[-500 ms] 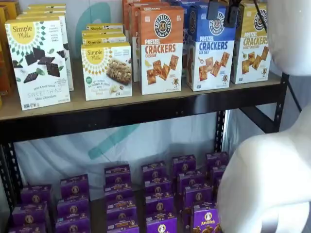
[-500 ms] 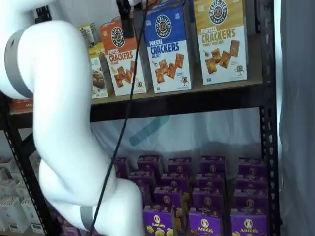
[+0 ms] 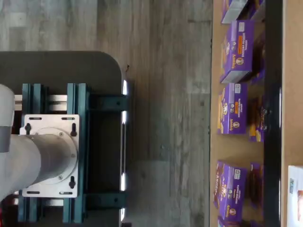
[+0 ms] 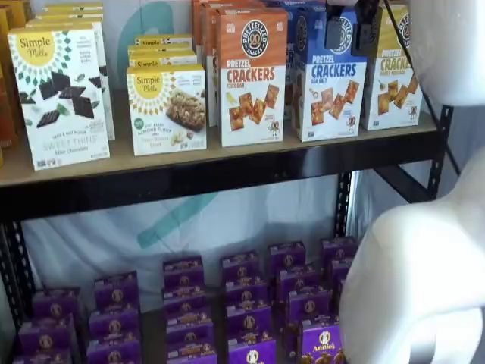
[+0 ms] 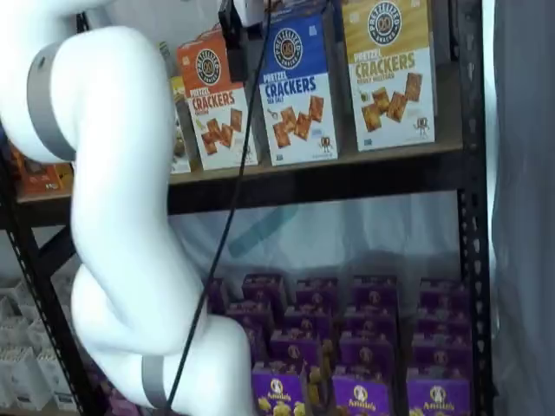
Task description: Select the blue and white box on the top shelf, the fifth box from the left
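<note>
The blue and white box (image 4: pixel 327 76) stands upright on the top shelf (image 4: pixel 227 178), between an orange-topped carton and a yellow-topped one. It shows in both shelf views (image 5: pixel 297 87), with more blue cartons behind it. My gripper (image 4: pixel 350 32) hangs from above, in front of the box's blue top. Its two black fingers (image 4: pixel 335 32) stand apart, with the box's round logo showing in the gap, so it is open and empty. In a shelf view one black finger (image 5: pixel 231 33) shows left of the box, a cable beside it. The wrist view shows neither gripper nor box.
The orange cheddar carton (image 4: pixel 251 76), the yellow-topped carton (image 4: pixel 395 72) and Simple Mills boxes (image 4: pixel 165 110) share the top shelf. Purple Annie's boxes (image 4: pixel 246 303) fill the lower shelf. My white arm (image 5: pixel 113 217) covers part of both shelf views. The wrist view shows the arm's base mount (image 3: pixel 52 156) and floor.
The gripper's fingers have shifted slightly right across the blue box's top. The white arm has swung a little right too. The boxes have not moved.
</note>
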`<state>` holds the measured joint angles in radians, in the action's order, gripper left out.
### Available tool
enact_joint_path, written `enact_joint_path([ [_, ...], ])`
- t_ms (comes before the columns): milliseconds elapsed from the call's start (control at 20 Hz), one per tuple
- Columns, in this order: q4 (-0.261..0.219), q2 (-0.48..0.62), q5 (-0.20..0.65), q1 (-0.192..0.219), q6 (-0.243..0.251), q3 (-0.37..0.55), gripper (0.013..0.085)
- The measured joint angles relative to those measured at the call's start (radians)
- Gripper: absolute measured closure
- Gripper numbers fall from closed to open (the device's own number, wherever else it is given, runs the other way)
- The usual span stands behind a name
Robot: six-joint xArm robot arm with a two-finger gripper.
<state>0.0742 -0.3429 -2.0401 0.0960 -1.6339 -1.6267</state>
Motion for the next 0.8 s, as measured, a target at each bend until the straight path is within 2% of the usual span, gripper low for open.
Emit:
enact_joint_path([
  [450,0.028,0.002,0.025,0.011,-0.001,0.004,0.013],
  [800,0.122,0.039,-0.031,0.061,-0.003,-0.089,0.013],
])
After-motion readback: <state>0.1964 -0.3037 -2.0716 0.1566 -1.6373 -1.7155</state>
